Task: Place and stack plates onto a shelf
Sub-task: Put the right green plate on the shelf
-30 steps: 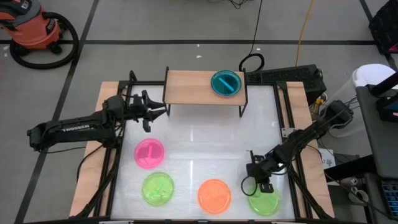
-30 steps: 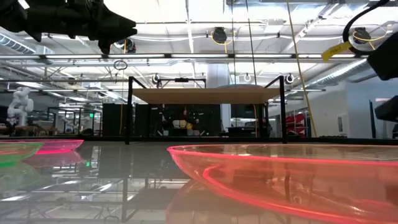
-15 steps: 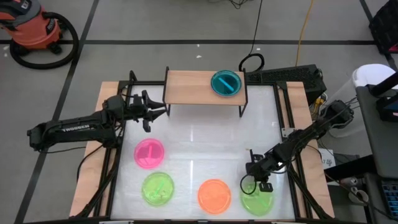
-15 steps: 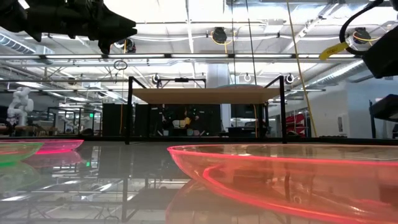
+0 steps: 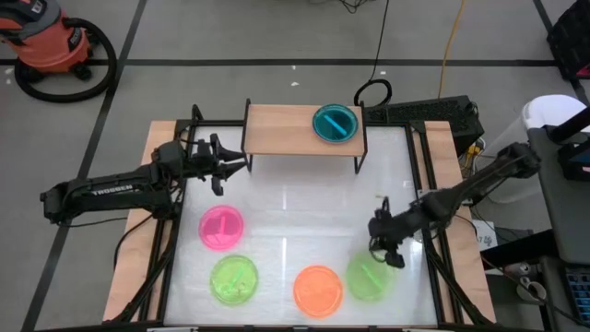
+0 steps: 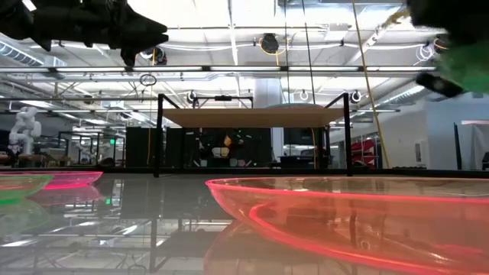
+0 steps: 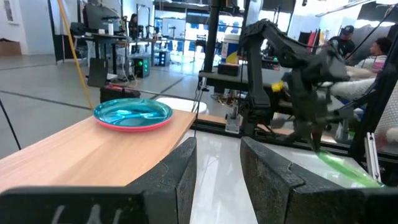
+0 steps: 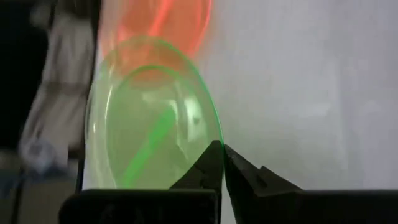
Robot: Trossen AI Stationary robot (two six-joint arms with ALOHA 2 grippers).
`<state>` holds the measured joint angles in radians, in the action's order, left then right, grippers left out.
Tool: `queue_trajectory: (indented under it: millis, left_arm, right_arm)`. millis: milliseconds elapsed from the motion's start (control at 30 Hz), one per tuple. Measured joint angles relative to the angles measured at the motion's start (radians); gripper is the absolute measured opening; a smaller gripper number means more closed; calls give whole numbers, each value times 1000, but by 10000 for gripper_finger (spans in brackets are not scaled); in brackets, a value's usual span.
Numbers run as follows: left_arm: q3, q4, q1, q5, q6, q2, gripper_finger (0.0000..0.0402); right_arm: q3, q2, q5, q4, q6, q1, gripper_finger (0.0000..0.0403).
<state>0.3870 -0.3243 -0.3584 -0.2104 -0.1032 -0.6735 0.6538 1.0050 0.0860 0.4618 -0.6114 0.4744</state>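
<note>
The right end effector (image 5: 385, 242) has risen from the worktop's (image 5: 304, 212) 5 o'clock corner, pinched shut on the rim of a green plate (image 5: 369, 277). The left end effector (image 5: 241, 164) hangs slightly open by the shelf (image 5: 281, 129), whose blue plate (image 5: 334, 124) sits at 1 o'clock.

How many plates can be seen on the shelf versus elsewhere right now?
5 visible. One blue plate on the shelf, possibly a stack. Pink, green and orange on the table. Another green plate held by the right gripper.
</note>
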Motion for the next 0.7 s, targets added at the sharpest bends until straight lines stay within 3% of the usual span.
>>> queue_trajectory:
  millis: [200, 367, 567, 700]
  left_arm:
    - [0, -37, 0, 0, -3, 0, 129]
    - [0, -49, 0, 2, 0, 0, 129]
    - [0, -49, 0, 11, 16, 0, 129]
    - [0, -59, 0, 11, 23, 0, 129]
  right_arm:
    - [48, -136, -257, -97, 128, -117, 0]
    - [56, -184, -324, -283, 261, -271, 0]
    - [56, -146, -304, -511, 378, -516, 0]
    - [56, -76, -164, -714, 394, -699, 0]
